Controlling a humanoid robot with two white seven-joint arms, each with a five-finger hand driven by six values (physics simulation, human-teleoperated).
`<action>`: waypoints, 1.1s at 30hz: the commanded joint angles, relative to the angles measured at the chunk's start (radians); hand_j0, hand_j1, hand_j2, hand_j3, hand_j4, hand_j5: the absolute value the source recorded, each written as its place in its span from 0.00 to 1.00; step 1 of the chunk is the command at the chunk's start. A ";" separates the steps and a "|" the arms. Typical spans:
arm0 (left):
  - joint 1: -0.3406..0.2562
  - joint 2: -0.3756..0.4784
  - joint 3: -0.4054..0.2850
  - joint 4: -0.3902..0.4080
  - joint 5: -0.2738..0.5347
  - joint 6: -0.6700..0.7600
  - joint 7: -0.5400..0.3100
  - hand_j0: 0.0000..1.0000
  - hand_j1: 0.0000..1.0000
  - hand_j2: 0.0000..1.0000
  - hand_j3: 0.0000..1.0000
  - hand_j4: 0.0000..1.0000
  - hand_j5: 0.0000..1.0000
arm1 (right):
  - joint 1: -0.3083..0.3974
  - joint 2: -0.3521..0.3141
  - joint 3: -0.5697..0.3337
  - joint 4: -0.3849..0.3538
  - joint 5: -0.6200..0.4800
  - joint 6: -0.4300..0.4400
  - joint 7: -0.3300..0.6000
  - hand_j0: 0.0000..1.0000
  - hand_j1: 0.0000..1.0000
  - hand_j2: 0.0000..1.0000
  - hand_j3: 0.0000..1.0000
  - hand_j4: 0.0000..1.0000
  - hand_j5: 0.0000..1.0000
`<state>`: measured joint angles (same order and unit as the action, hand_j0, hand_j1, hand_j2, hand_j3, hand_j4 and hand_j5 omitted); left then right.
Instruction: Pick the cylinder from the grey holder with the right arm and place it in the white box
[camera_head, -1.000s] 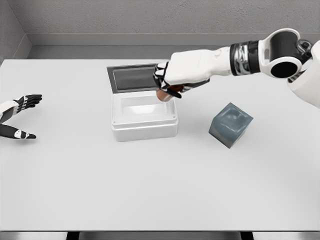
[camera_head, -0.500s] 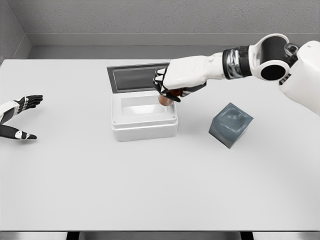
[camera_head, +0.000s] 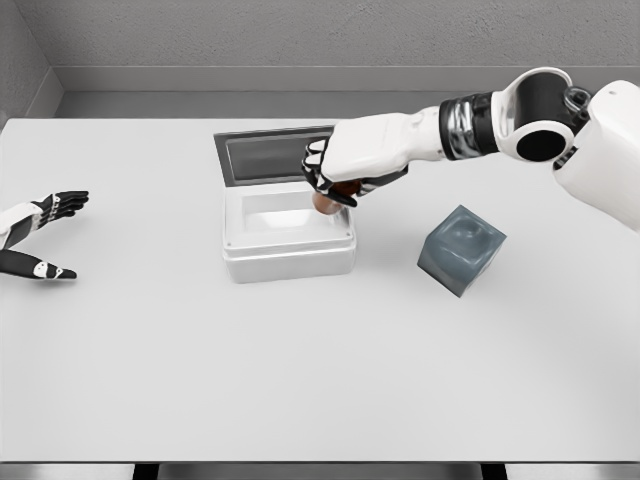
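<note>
1. The right hand (camera_head: 338, 170) reaches in from the right on a long white arm, its dark fingers (camera_head: 318, 172) curled around a brown cylinder (camera_head: 326, 202) whose lower end shows below the palm.
2. Directly under that hand sits the white box (camera_head: 288, 253), open at the top; the cylinder hangs over the box's rear right corner, its tip at about rim level. Whether it touches the rim cannot be told.
3. Just behind the hand, the box's dark-lined lid (camera_head: 268, 157) stands raised at the box's far edge.
4. Off to the hand's right and nearer the camera, well apart from the box, the grey holder (camera_head: 461, 250) stands tilted on the table, a shallow hollow in its upper face.
5. Far to the other side, at the picture's left edge, the left hand (camera_head: 40, 234) rests low over the table with fingers spread, holding nothing.
6. The table (camera_head: 300, 370) is a plain pale grey-white slab filling most of the view, with a dark gap along its near edge.
7. Behind the table runs a grey wall (camera_head: 300, 35) with a lighter ledge along its base; a second wall meets it at the upper left corner.
</note>
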<state>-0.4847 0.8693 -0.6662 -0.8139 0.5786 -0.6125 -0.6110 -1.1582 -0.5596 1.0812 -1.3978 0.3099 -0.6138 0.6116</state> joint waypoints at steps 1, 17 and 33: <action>0.000 -0.001 0.002 -0.001 0.007 0.002 0.000 1.00 1.00 1.00 1.00 1.00 1.00 | 0.000 -0.008 0.000 -0.023 -0.006 0.003 -0.001 0.12 0.12 0.12 0.12 0.12 0.12; 0.000 -0.001 0.002 -0.001 0.001 0.002 0.000 1.00 1.00 1.00 1.00 1.00 1.00 | -0.011 -0.002 0.014 -0.021 -0.008 0.003 -0.001 0.12 0.12 0.12 0.12 0.12 0.12; 0.000 -0.003 0.002 -0.001 0.000 0.002 0.000 1.00 1.00 1.00 1.00 1.00 1.00 | -0.018 0.009 0.028 0.014 -0.008 0.003 -0.001 0.12 0.12 0.12 0.12 0.12 0.12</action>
<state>-0.4847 0.8656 -0.6662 -0.8139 0.5710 -0.6125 -0.6110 -1.1766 -0.5509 1.1101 -1.3845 0.3075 -0.6135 0.6117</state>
